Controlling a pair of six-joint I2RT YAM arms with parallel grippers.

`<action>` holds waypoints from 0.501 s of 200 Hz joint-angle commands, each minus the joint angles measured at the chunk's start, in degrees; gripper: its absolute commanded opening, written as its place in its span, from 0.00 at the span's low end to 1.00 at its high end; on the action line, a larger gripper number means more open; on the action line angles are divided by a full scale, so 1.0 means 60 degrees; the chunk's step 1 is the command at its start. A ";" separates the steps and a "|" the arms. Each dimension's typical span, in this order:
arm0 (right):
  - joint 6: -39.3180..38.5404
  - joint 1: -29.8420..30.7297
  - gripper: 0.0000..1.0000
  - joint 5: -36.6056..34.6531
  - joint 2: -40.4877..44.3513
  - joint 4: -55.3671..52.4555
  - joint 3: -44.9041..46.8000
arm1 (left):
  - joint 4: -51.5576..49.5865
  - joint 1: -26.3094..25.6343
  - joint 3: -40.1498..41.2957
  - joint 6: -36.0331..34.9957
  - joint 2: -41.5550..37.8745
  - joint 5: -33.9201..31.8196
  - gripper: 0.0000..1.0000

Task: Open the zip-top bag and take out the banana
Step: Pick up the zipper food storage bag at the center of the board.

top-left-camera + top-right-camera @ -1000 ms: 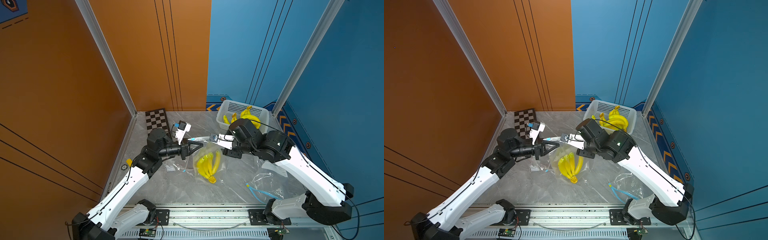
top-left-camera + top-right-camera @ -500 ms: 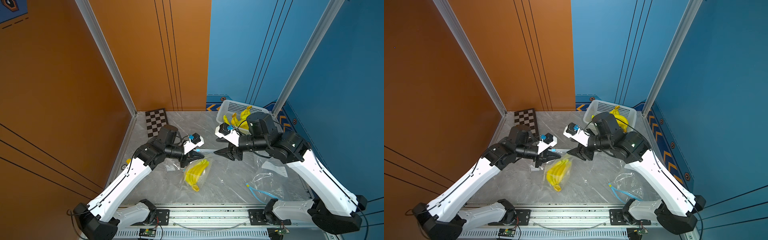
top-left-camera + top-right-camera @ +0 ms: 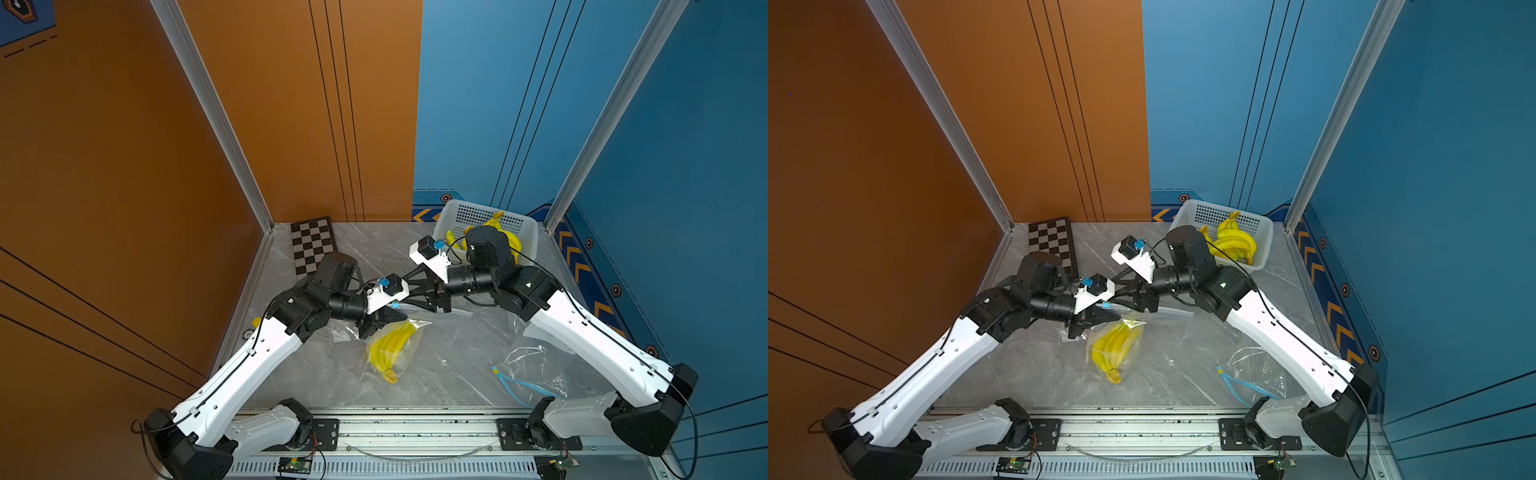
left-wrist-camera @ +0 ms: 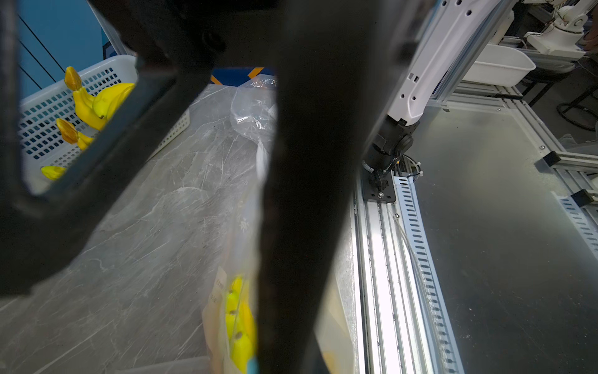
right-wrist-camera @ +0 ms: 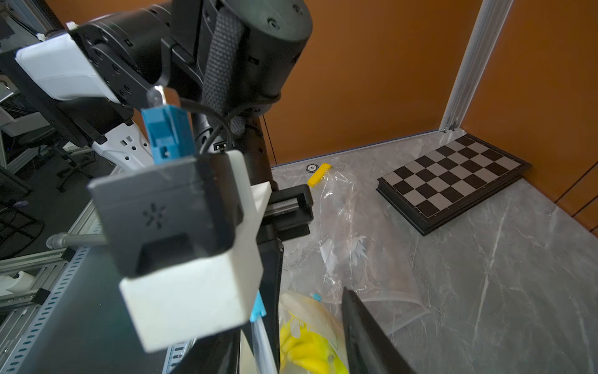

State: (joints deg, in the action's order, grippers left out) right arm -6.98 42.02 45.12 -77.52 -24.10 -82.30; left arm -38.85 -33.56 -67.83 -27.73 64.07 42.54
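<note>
- Right gripper [image 3: 409, 294] has swung in beside the left gripper [image 3: 401, 319], jaws apart astride the zip edge.
- Clamped shut, the left gripper pinches the zip-top bag [image 3: 409, 345] at its top edge.
- Clear and crinkled, the bag holds a yellow banana bunch [image 3: 388, 351] and hangs from the left gripper.

Over your grey, white-veined marble table [image 3: 449, 361], the banana [image 3: 388, 347] at the centre is bright yellow, more orange at the stalk. It sits in a clear zip-top bag [image 3: 406, 358] with a light-blue slider [image 3: 395, 306]. At 11 o'clock, your chessboard [image 3: 313, 245] shows black and silver-grey checks in a black frame. At 1 o'clock, the basket [image 3: 478, 214] is white and perforated, its bananas [image 3: 1231, 241] yellow. At 4 o'clock, a second clear bag [image 3: 536, 365] has a pale-blue zip strip [image 3: 515, 384].
</note>
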 commanded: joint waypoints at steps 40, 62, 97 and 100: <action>0.0666 0.0167 0.48 0.1150 -0.0386 0.0493 0.0133 | -0.0252 0.0012 -0.0111 -0.0301 -0.0187 -0.0133 0.00; 0.0695 0.0203 0.48 0.1370 -0.0470 0.0356 0.0320 | -0.0249 0.0070 -0.0089 -0.0284 -0.0249 -0.0133 0.00; 0.0666 0.0160 0.41 0.1415 -0.0476 0.0338 0.0627 | -0.0241 0.0086 -0.0077 -0.0242 -0.0308 -0.0120 0.00; 0.0651 0.0152 0.41 0.1415 -0.0483 0.0339 0.0622 | -0.0248 0.0086 -0.0065 -0.0242 -0.0308 -0.0118 0.00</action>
State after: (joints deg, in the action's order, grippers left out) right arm -3.62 42.92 51.83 -79.85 -22.28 -79.68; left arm -38.87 -33.39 -67.83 -28.08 63.29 41.95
